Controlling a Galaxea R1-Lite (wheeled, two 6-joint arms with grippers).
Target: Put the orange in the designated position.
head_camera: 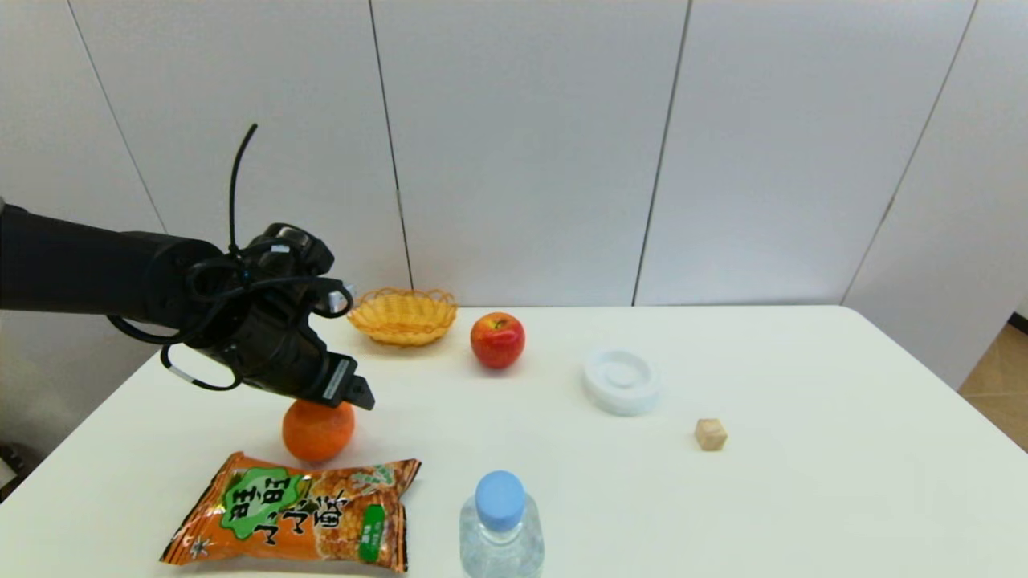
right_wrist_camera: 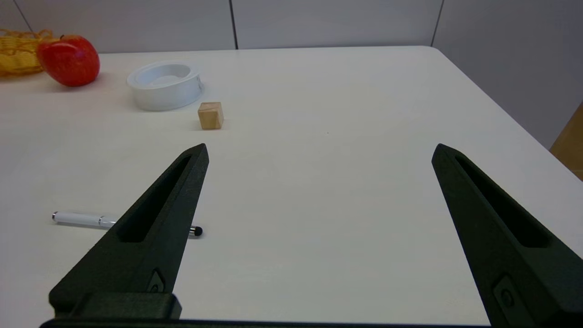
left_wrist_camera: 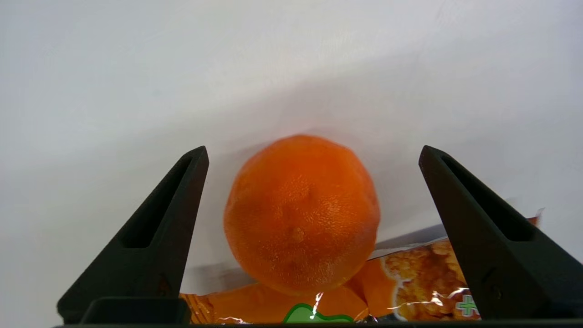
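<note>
**A:** Where do you stand? Your left end effector hangs right over the orange with its fingers spread wide, one to each side of the fruit and neither touching it; nothing is gripped yet. The orange sits on the table, and the snack bag lies just beside the orange on the side nearest you.

**B:** What could spoil the grasp?

**A:** I judge the bag is your chief worry; in the left wrist view the orange overlaps the bag's edge, so I cannot tell whether they touch; a finger coming down on that side could catch the foil and drag it, or nudge the round fruit so it rolls out from between the fingers. Close off-centre and it may squirt sideways; the water bottle, beyond the bag from the orange, could be knocked if you swing low while carrying.

**B:** And the other arm?

**A:** Your right end effector is parked with its fingers apart and empty; it does not show in the head view. Its camera shows a white pen that the head view misses; the head view alone shows the orange well apart from the apple and the basket.
</note>
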